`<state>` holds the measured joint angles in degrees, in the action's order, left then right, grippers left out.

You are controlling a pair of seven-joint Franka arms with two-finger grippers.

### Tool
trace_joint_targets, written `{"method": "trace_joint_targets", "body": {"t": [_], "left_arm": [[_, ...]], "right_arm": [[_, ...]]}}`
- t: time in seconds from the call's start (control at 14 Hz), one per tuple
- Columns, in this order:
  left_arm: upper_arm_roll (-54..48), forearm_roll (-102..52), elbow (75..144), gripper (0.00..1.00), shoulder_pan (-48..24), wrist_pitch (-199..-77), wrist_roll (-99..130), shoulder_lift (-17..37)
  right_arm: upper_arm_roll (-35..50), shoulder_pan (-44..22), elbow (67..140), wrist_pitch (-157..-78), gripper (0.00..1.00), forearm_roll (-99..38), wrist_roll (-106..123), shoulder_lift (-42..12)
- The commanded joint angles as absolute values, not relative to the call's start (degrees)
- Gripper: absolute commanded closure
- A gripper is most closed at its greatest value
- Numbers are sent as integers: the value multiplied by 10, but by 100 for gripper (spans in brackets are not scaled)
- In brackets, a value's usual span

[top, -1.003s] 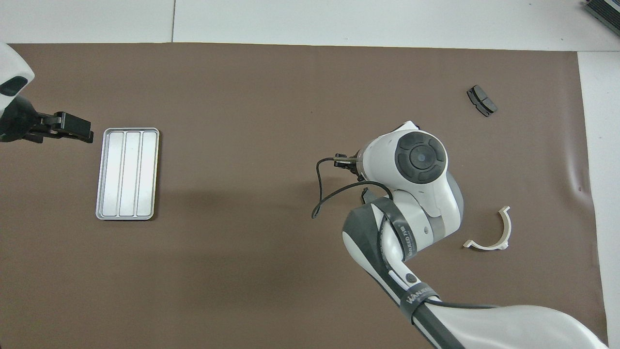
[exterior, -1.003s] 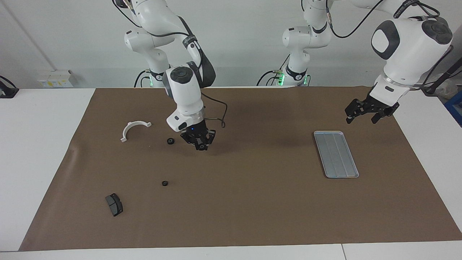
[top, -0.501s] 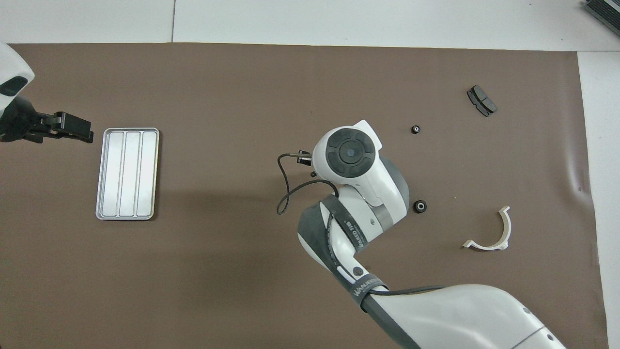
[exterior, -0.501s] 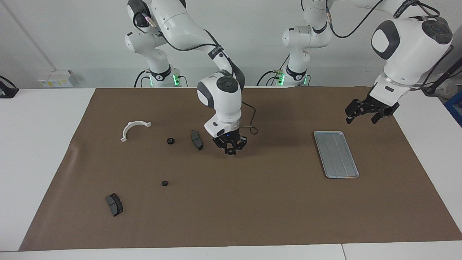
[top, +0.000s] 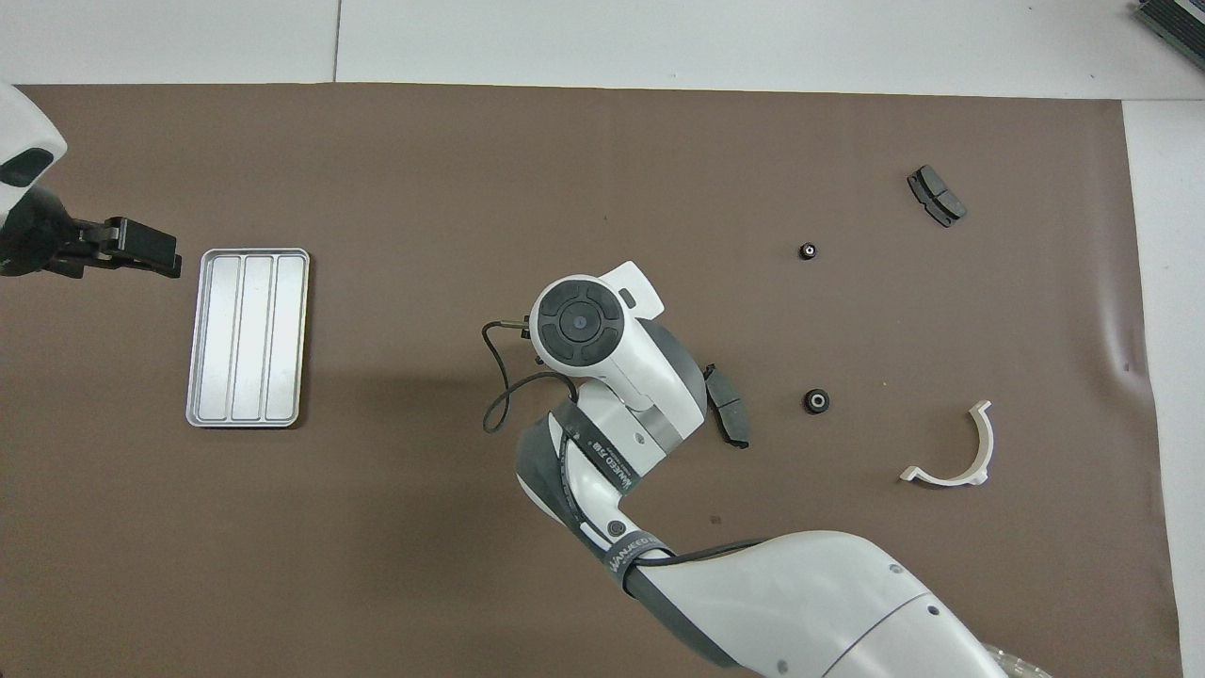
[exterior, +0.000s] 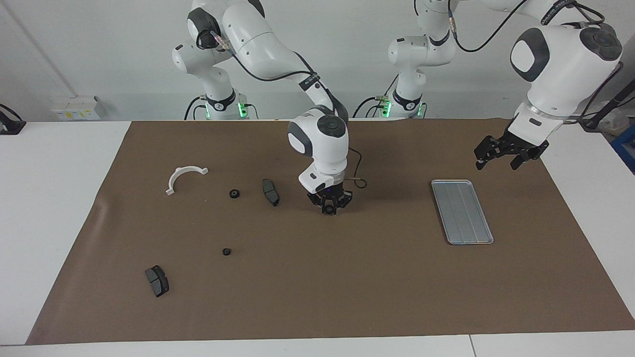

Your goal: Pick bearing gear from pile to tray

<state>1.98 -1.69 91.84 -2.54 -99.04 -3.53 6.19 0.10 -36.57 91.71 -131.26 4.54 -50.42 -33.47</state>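
Observation:
My right gripper [exterior: 329, 208] hangs low over the middle of the brown mat and is shut on a small black round ring, the bearing gear [exterior: 329, 211]. In the overhead view its wrist [top: 576, 323] hides the fingers and the ring. The pile lies toward the right arm's end: a white half-ring bracket [exterior: 182, 176], two dark grey pads [exterior: 270, 192] [exterior: 157, 280] and two black rings [exterior: 234, 193] [exterior: 226, 251]. The silver ribbed tray [exterior: 462, 210] lies empty toward the left arm's end. My left gripper [exterior: 498, 161] waits open in the air beside the tray.
The brown mat [exterior: 347, 287] covers most of the white table. In the overhead view the tray [top: 247, 336], the bracket [top: 970, 452], the pads [top: 728, 405] [top: 936, 196] and the rings [top: 815, 401] [top: 807, 250] all show.
My right gripper has moved from the pile toward the tray with the ring in it, uncovering one pad and two rings. The left arm has not moved.

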Motion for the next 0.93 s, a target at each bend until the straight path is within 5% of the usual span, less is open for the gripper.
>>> {"method": "trace_joint_targets", "body": {"t": [0.0, 0.5, 0.86], "left_arm": [[19, -14, 938, 0, -24, -1000, -40, 46], [19, -14, 938, 0, -24, -1000, -40, 46], [19, -14, 938, 0, -24, -1000, -40, 46]], "right_arm": [[1, -364, 925, -1328, 13, 58, -517, -335], [-2, -307, 932, -1320, 0, 50, -496, -295], [-1, -221, 1119, -1329, 0, 48, -334, -146]]}}
